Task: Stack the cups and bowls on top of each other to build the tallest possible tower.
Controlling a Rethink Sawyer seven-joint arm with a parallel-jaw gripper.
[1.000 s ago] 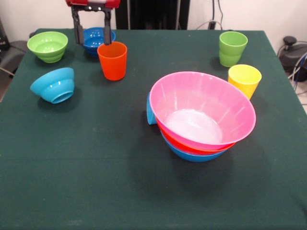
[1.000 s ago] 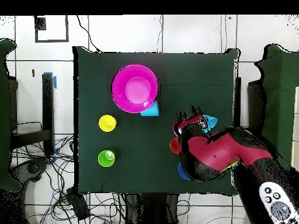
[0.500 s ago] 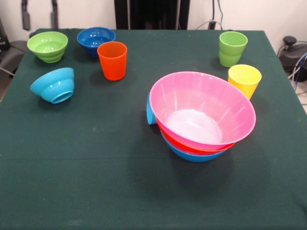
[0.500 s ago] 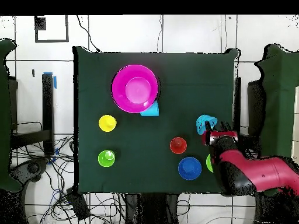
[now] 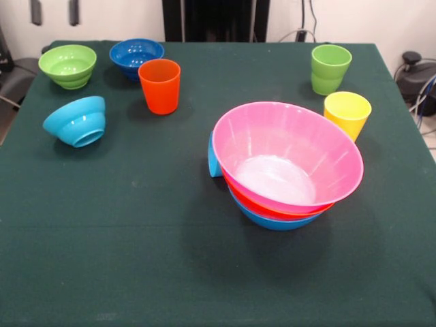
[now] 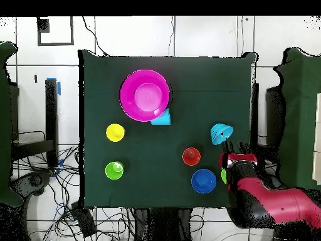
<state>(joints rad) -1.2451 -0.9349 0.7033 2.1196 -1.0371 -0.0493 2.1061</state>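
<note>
The tower [image 5: 286, 157] stands right of centre: the pink bowl on top, the orange bowl [image 5: 272, 208] under it, the blue bowl [image 5: 272, 222] lowest. A light blue cup [image 5: 213, 158] lies against its left side. The orange cup [image 5: 159, 86], green cup [image 5: 330, 68] and yellow cup [image 5: 347, 114] stand upright. The small green bowl [image 5: 67, 65] and dark blue bowl [image 5: 136, 54] sit upright at the far left. The light blue bowl [image 5: 76, 121] lies tipped on its side. My gripper [image 5: 54, 10] is open and empty, high above the green bowl. In the overhead view it [image 6: 237, 150] is at the table's right edge.
The green table [image 5: 136, 259] carries everything. The black pedestal [image 5: 208, 20] stands at the far side. In the overhead view the red arm [image 6: 263, 201] covers most of the green bowl, and cables [image 6: 63, 169] lie on the floor at the left.
My open gripper left the orange cup, which stayed upright, and swung to the table's edge by the green bowl. It has since risen slightly.
</note>
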